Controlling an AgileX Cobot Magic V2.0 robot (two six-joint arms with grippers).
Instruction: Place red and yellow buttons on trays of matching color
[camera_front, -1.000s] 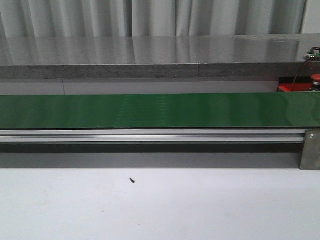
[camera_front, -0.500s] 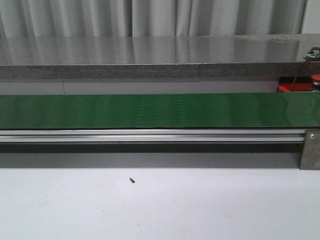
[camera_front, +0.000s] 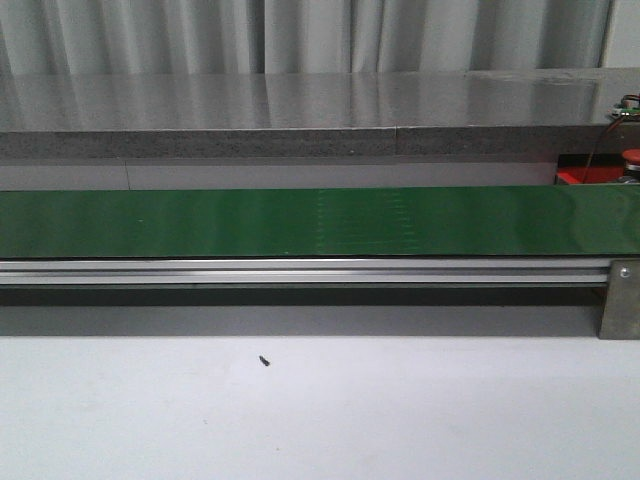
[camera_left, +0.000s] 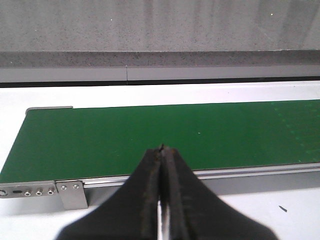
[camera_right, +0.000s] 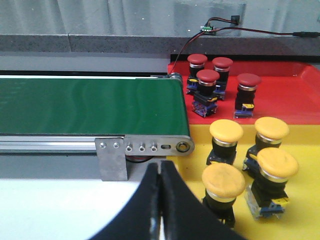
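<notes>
1. Only part of a red button shows in the front view, at the far right edge: the green conveyor belt (camera_front: 300, 222) runs across the frame with nothing on it, an aluminium rail (camera_front: 300, 270) runs along its near edge, and a small dark speck (camera_front: 264, 361) lies on the white table (camera_front: 320, 420). At the far right, a sliver of the red tray (camera_front: 575, 176) peeks out behind the belt. Neither arm shows here.

2. Left wrist view: the left gripper (camera_left: 162, 150) has its fingers pressed together with nothing between them. Ahead of the fingertips lies the bare green belt, and its end bracket (camera_left: 71, 192) sits off to one side of the fingers.

3. Right wrist view: the right gripper (camera_right: 160, 167) is likewise closed on nothing. Just beside its fingers, four yellow buttons (camera_right: 272, 167) stand upright on the yellow tray (camera_right: 300, 210). Farther ahead, four red buttons (camera_right: 207, 80) stand on the red tray, close behind the belt's end roller. All eight are apart from the gripper, and the nearest yellow one (camera_right: 222, 182) is close beside the fingers.
</notes>
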